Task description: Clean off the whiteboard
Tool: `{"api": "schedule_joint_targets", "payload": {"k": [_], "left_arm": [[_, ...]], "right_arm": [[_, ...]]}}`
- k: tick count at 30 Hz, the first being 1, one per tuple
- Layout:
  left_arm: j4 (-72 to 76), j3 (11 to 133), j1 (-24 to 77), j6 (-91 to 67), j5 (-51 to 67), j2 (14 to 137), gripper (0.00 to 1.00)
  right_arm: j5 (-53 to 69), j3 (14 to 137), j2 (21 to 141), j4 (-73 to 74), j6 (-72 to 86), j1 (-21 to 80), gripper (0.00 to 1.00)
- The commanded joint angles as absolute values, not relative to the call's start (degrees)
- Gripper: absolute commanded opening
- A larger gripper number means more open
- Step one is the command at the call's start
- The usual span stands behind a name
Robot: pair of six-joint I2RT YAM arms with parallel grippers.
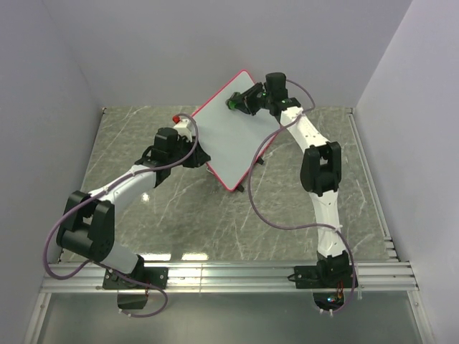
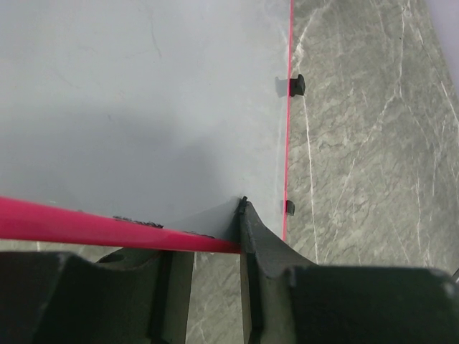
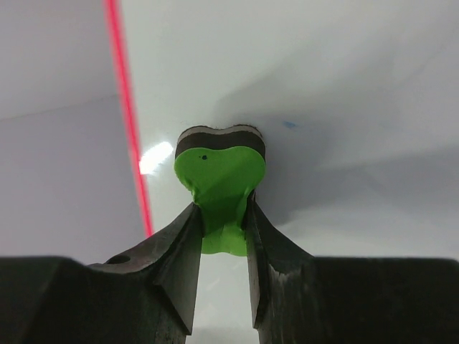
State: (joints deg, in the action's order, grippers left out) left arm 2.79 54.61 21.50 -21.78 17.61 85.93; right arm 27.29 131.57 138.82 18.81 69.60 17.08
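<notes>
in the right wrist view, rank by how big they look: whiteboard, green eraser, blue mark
1. whiteboard, fills most of the frame
2. green eraser, pinched in the right tool
3. blue mark, a tiny speck on the board

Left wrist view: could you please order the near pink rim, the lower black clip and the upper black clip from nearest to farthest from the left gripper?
1. Near pink rim: bottom edge of the whiteboard, clamped by the left gripper.
2. Lower black clip: on the right rim, close by.
3. Upper black clip: higher up the same rim.
</notes>
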Motion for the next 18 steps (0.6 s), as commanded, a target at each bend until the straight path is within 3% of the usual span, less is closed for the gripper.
{"api": "schedule_joint_targets", "payload": {"k": [1,7,18], "left_arm": [[-2.8,52.5,24.2,-6.9,14.1,83.2,0.0],[-2.8,51.2,24.0,-6.5,11.7,80.6,0.0],[-3.5,50.0,21.9,-6.2,8.4,78.5,0.0]], "right_arm": [[28.0,120.7,134.5,20.3,66.6,16.8,0.0],[15.5,91.7,116.1,19.1,56.8,11.1,0.0],[0.1,69.3,97.0,27.4,46.4,8.6,0.0]]}}
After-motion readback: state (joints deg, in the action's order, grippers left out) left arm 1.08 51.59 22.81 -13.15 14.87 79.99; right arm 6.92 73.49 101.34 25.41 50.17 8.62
